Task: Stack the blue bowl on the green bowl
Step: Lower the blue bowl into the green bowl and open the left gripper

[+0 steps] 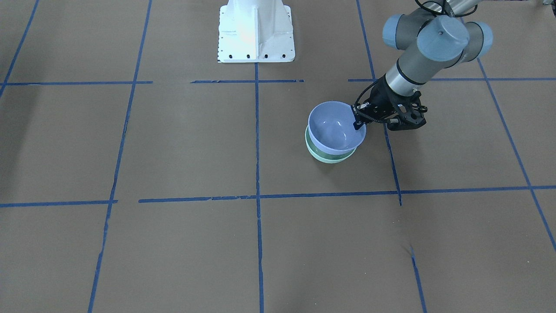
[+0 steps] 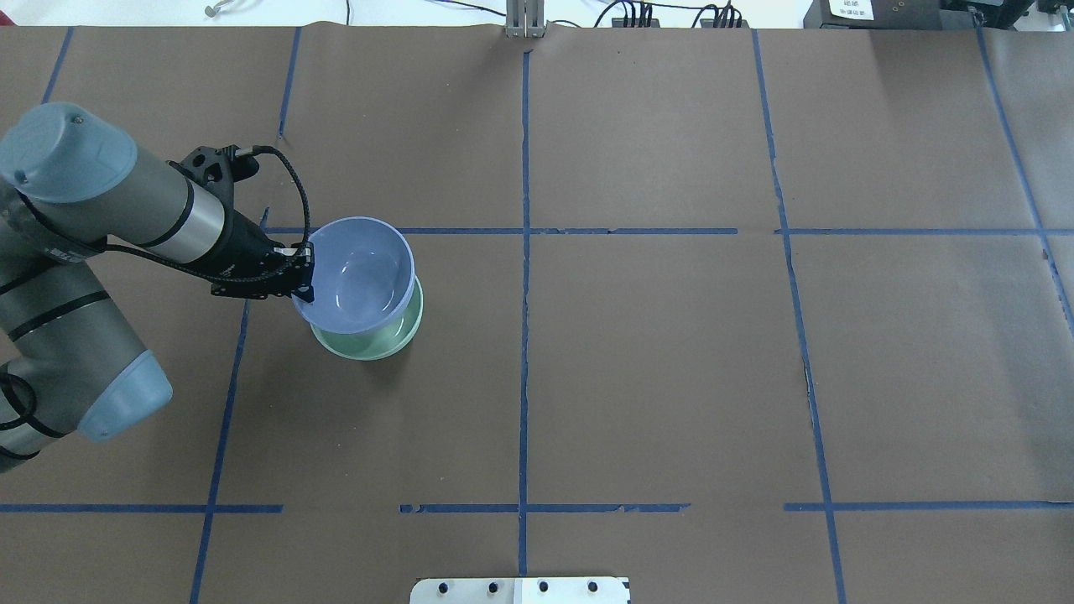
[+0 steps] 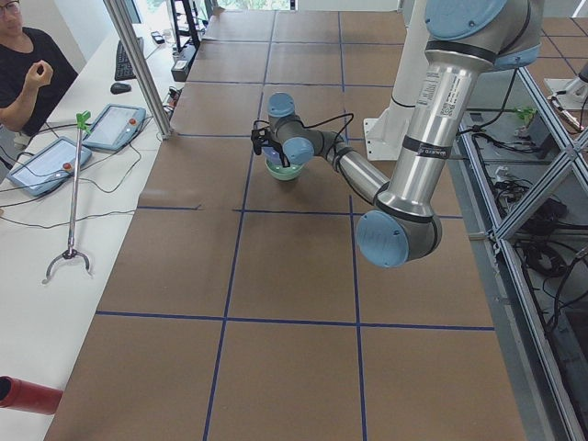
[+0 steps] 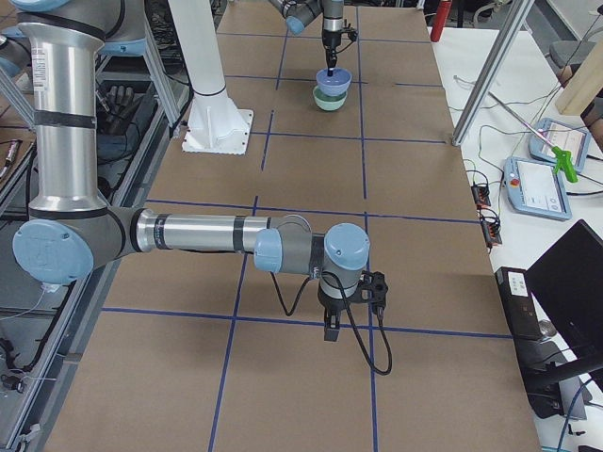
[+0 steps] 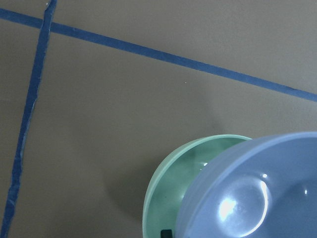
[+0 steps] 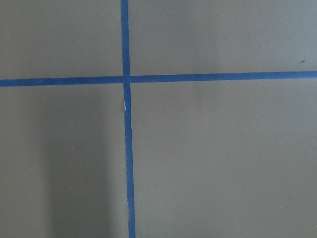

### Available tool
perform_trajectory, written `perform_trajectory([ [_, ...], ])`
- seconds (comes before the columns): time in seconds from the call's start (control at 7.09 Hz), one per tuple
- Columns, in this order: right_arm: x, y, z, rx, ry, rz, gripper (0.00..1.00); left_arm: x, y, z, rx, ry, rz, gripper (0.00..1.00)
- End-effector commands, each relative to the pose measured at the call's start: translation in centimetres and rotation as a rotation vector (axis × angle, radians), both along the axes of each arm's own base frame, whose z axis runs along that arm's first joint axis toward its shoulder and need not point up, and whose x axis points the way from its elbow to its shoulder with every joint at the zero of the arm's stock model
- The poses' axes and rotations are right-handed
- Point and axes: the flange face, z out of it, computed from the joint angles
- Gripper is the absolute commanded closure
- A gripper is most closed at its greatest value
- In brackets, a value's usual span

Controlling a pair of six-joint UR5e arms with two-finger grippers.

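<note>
Looks like final placement: I'd level the blue bowl (image 2: 361, 270), centre it, lower straight, and release only once it's seated, then lift clear so the inner finger doesn't drag it. Left jaws pinch its arm-side rim. The bowl hangs just beyond them, over the green bowl (image 2: 369, 346) on the tabletop (image 2: 671, 377); contact unclear. Right jaws far off, open.

left gripper (image 2: 304, 272) flanks blue bowl (image 2: 362, 273); open table (image 2: 671, 377) on other sides
</note>
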Motion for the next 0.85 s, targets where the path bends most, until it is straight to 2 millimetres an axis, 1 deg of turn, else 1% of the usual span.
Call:
perform_trajectory([
  [0.0, 0.0, 0.0, 0.0, 0.0, 0.0, -0.001, 0.0, -0.2, 0.2, 0.2, 0.004, -0.001, 0.004, 1.0],
  [0.14, 0.0, 0.0, 0.0, 0.0, 0.0, 0.001, 0.0, 0.3, 0.0, 1.1, -0.003, -0.012, 0.012, 0.2],
  [0.28, 0.0, 0.0, 0.0, 0.0, 0.0, 0.0, 0.0, 1.2, -0.1, 1.9, -0.006, -0.026, 0.024, 0.0],
  [0.56, 0.0, 0.0, 0.0, 0.0, 0.0, -0.001, 0.0, 0.9, 0.2, 1.6, 0.001, -0.019, 0.026, 0.0],
  [0.71, 0.0, 0.0, 0.0, 0.0, 0.0, 0.001, 0.0, 0.5, 0.3, 0.8, 0.016, -0.008, 0.025, 0.0],
])
